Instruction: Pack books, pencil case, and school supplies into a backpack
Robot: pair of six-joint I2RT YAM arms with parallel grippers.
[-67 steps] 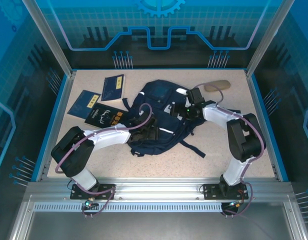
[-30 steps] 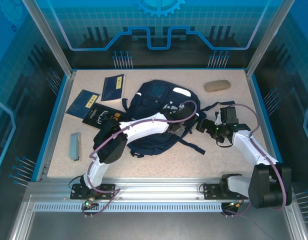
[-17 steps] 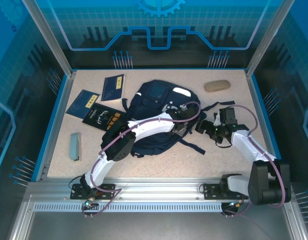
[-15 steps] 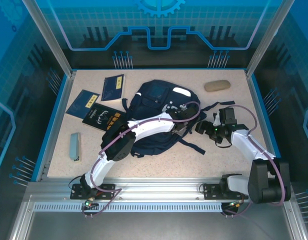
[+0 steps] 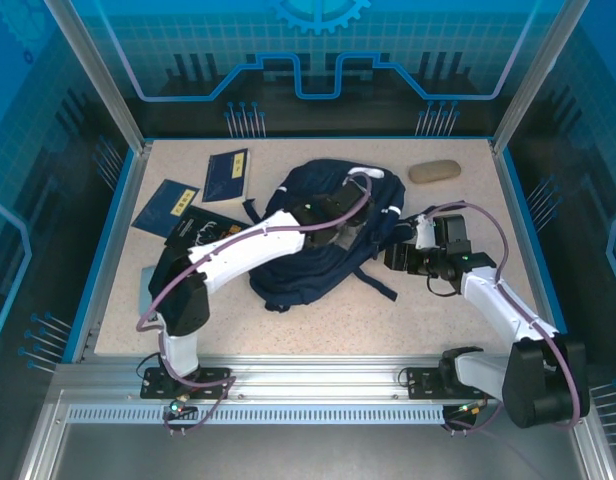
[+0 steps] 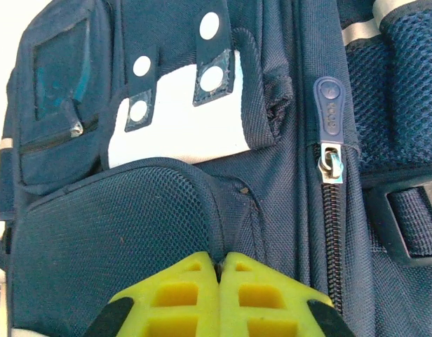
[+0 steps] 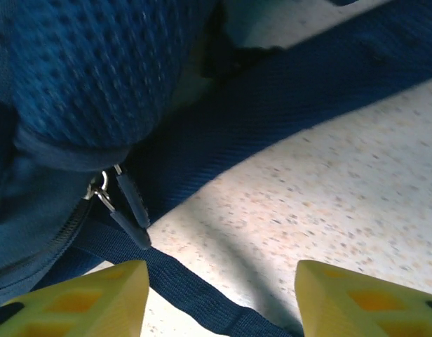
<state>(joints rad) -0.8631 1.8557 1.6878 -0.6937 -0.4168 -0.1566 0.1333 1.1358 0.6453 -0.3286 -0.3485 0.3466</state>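
Backpack strap (image 7: pixel 191 289) crosses the table (image 7: pixel 342 196) beside two zipper pulls (image 7: pixel 129 210).

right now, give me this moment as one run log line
left tool shut against backpack mesh | right tool open, by zipper pulls | books, pencil case on table, unpacked

A speckled beige desk (image 5: pixel 458 300) lies flat, its pale grainy top also seen close in the right wrist view (image 7: pixel 328 182). A thin blue rim (image 5: pixel 526 240) borders it on the left, back and right. A silver aluminium rail (image 5: pixel 318 378) runs along the near edge, with a slotted strip (image 5: pixel 288 413) just beyond. Slanted aluminium posts (image 5: pixel 98 75) rise at the back corners, framing translucent blue panels (image 5: pixel 318 60) printed with line patterns and a gear emblem (image 5: pixel 318 12).
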